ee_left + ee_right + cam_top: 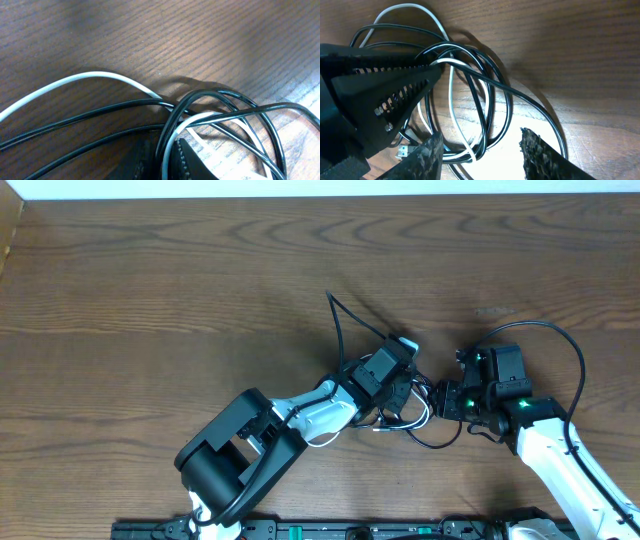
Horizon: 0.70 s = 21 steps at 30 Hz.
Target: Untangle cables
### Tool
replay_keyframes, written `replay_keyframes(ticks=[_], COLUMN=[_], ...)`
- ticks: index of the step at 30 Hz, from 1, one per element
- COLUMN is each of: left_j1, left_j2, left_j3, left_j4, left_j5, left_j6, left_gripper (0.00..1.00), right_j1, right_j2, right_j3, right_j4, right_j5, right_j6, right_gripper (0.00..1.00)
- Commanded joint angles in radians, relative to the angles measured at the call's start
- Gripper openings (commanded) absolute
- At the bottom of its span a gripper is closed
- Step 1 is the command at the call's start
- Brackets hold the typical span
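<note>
The black cable [240, 97] and the white cable [90, 77] lie looped through each other on the wooden table. In the overhead view the tangle [415, 420] sits between my two grippers, and one black strand [335, 315] loops out toward the near side. My left gripper [169, 157] is shut, pinching a white strand and a black strand together. Its serrated fingers [395, 80] also show in the right wrist view, with their tips on the white cable [452, 95]. My right gripper [480, 145] stands open over the loops of the black cable [520, 97], holding nothing.
A small silver connector plug [404, 150] rests beside my right gripper's left finger. The right arm's own thick black cable [575, 360] arcs above it. A metal rail [330, 530] runs along the table's near edge, and bare wood [150, 300] stretches to the left.
</note>
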Motion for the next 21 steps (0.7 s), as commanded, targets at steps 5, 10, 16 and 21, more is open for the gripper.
replay_keyframes(ticks=[5, 10, 16, 21], left_j1=[-0.002, -0.001, -0.001, -0.001], left_j2=[0.02, 0.017, -0.002, -0.056], left_j3=[-0.011, -0.011, -0.011, -0.011], left_j4=[-0.029, -0.045, -0.067, -0.106], left_j5=[-0.032, -0.097, -0.1, -0.067], left_j6=[0.007, 0.01, 0.01, 0.01], left_gripper=[0.11, 0.09, 0.07, 0.08], right_j1=[0.006, 0.006, 0.006, 0.006], right_j2=[-0.001, -0.001, -0.001, -0.001], right_j3=[-0.005, -0.005, -0.005, -0.005], right_j4=[-0.01, -0.016, -0.016, -0.015], right_j5=[-0.006, -0.005, -0.005, -0.005], right_j6=[-0.001, -0.001, -0.001, -0.002], right_gripper=[0.47, 0.48, 0.49, 0.52])
